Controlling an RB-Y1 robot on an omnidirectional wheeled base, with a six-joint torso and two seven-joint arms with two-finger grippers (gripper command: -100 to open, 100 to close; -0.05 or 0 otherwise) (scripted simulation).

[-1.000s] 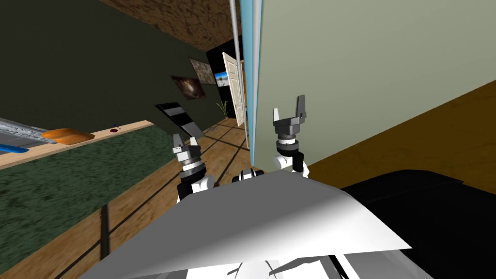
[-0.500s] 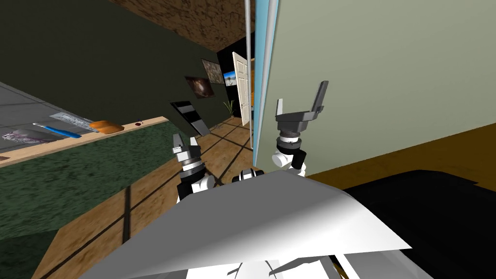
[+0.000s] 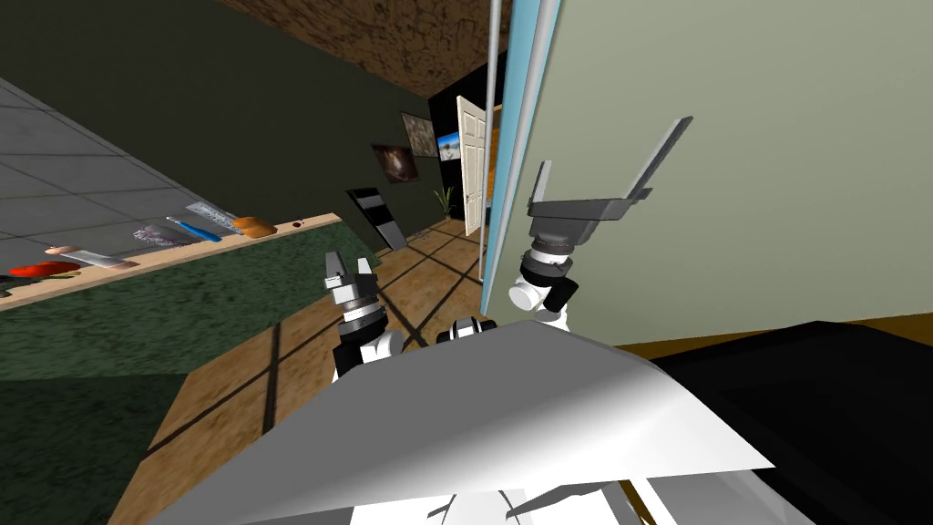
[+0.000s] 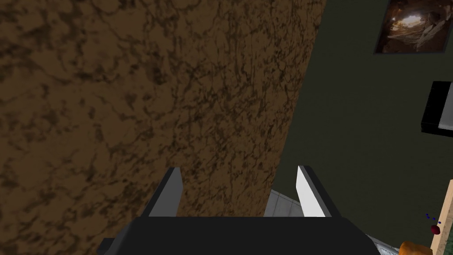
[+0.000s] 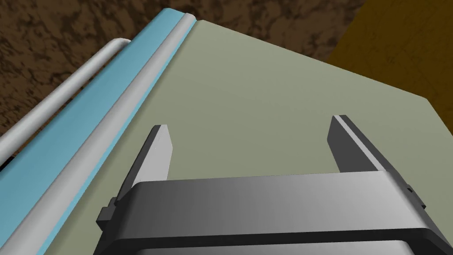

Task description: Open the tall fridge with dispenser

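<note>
Fridge: a tall pale green body [image 3: 747, 164] is seen at the robot's right, with its broad flat side turned toward the robot.
Edge: a light blue strip [image 3: 521, 137] is run along the fridge's near upright edge, with a rounded grey trim beside it in the right wrist view.
Handle: a long grey handle [image 3: 493, 109] is set just beside the strip, parallel to it and standing off from it.
Door state: whether the door is ajar cannot be told.
Right hand: the right hand [image 3: 612, 150] is raised in front of the pale green side, close to the strip. Its fingers are spread wide and nothing is held between them. The handle lies off to one side of the fingers, apart from them. Contact with the fridge cannot be judged.
Left hand: the left hand [image 3: 349, 262] is held lower, over the wooden floor [image 3: 301, 355] and well apart from the fridge. Its fingers are spread and empty.
Counter: a counter [image 3: 228, 244] with a pale wooden lip is seen far to the left. An orange-brown lump [image 3: 252, 225], a blue stick [image 3: 193, 230] and a red thing [image 3: 41, 270] lie on it.
</note>
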